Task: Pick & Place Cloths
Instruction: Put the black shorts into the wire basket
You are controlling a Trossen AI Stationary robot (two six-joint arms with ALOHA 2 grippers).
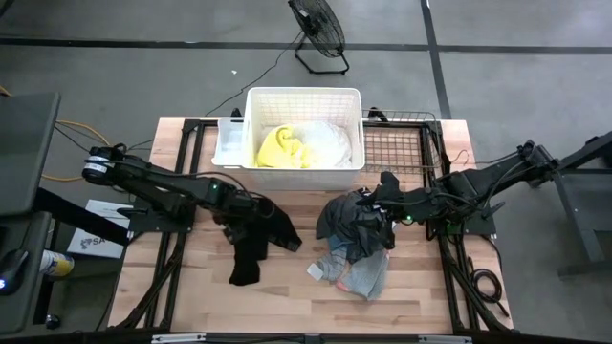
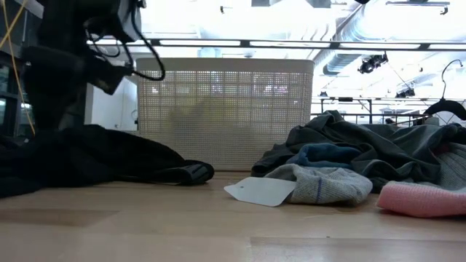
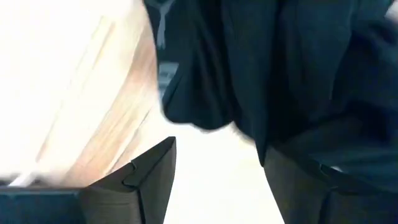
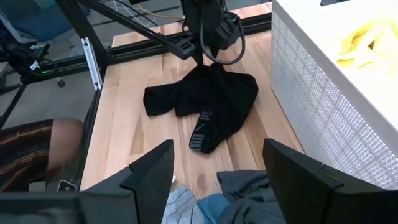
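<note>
We see the black garment (image 1: 253, 239) sprawled on the tabletop (image 1: 287, 296), its long axis running toward the front edge, directly beneath our left claw (image 1: 232, 212), which hovers part-open and empty.

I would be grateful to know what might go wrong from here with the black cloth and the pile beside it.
1. The left gripper sits low over the spread black fabric cloth; it may catch only an edge, so the cloth could drag or slip.
2. The right gripper, open, sits over the tangled dark grey cloth pile; several might lift together.
</note>
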